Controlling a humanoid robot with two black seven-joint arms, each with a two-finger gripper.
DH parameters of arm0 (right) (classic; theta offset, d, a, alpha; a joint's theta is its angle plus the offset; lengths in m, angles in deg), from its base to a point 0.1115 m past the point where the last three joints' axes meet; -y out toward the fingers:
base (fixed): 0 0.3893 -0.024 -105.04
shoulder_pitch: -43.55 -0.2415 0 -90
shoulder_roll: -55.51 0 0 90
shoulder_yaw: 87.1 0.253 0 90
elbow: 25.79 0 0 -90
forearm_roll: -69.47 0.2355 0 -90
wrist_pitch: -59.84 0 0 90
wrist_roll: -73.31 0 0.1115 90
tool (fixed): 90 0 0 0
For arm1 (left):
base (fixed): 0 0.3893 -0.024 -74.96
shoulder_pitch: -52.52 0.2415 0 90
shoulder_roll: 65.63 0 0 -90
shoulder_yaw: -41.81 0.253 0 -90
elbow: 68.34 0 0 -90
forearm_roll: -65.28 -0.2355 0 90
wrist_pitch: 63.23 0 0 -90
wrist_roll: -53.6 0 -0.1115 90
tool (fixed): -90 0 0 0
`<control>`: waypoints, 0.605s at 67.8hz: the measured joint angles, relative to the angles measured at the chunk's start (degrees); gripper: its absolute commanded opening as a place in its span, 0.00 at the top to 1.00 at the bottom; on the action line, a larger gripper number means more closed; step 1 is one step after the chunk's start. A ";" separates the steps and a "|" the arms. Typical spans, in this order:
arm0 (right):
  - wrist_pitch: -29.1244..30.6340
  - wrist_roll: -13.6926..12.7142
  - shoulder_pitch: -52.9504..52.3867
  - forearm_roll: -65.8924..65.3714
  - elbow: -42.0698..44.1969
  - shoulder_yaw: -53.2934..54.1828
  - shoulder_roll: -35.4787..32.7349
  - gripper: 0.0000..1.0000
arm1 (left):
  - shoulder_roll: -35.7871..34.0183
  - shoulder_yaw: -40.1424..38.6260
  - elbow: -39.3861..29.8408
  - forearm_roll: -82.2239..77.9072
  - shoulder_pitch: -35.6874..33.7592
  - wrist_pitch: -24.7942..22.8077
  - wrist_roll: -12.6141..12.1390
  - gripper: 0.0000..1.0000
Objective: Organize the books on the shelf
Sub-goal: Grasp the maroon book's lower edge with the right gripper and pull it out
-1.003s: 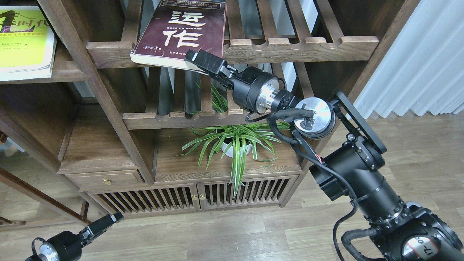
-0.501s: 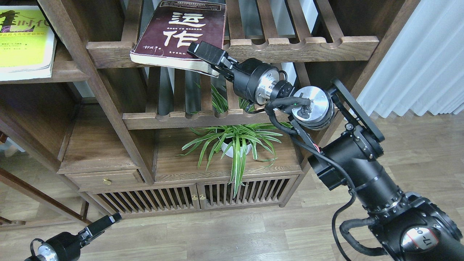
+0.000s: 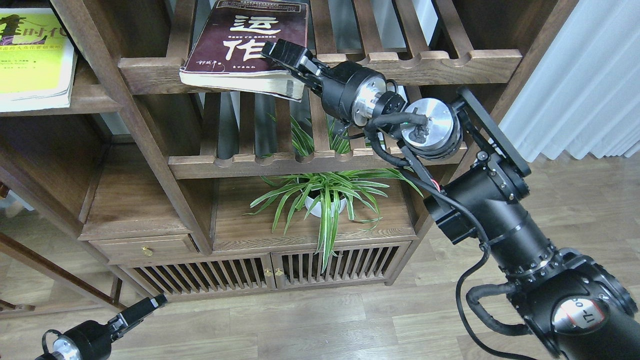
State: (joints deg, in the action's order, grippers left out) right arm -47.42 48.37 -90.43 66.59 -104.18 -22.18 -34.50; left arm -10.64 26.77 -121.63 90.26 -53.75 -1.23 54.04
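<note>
Below me: spider plant (image 3: 327, 197) in white pot (image 3: 315, 206) on cabinet top (image 3: 250, 227); slatted doors (image 3: 270, 272); white curtain (image 3: 580, 75) right.

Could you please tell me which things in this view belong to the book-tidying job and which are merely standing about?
Belong to the job:
maroon book, gripped by the right gripper
yellow-green book
flat shelf under it

Standing about:
potted plant
slatted rack
curtain

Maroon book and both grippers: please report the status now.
Right gripper at maroon book, near corner; grip unclear. Book flat on slatted rack, corner overhanging. Left gripper low, idle. Yellow-green book on left shelf.
</note>
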 measured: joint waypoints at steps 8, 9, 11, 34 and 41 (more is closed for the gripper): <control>3.17 -1.57 0.40 1.24 -0.06 0.79 0.00 0.97 | -0.01 0.00 0.14 0.15 0.01 0.00 0.06 0.00; 3.44 -1.84 0.48 1.36 -0.09 0.90 0.00 0.97 | -0.01 -0.02 0.19 0.17 0.01 0.00 0.06 0.00; 3.76 -2.21 0.62 1.49 -0.15 1.09 0.00 0.97 | -0.01 -0.09 0.25 0.20 0.03 0.00 0.07 0.00; 11.34 -3.07 5.87 3.56 -2.47 3.49 0.01 0.97 | -0.08 -0.66 0.39 0.25 0.10 0.00 0.09 0.00; 16.34 -3.07 10.10 5.43 -4.33 4.89 0.01 0.97 | -0.08 -0.69 0.39 0.25 0.11 0.00 0.09 0.00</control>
State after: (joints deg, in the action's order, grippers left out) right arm -31.07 45.31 -80.33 72.02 -108.51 -17.29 -34.49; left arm -10.72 26.08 -121.24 90.51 -53.64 -1.23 54.13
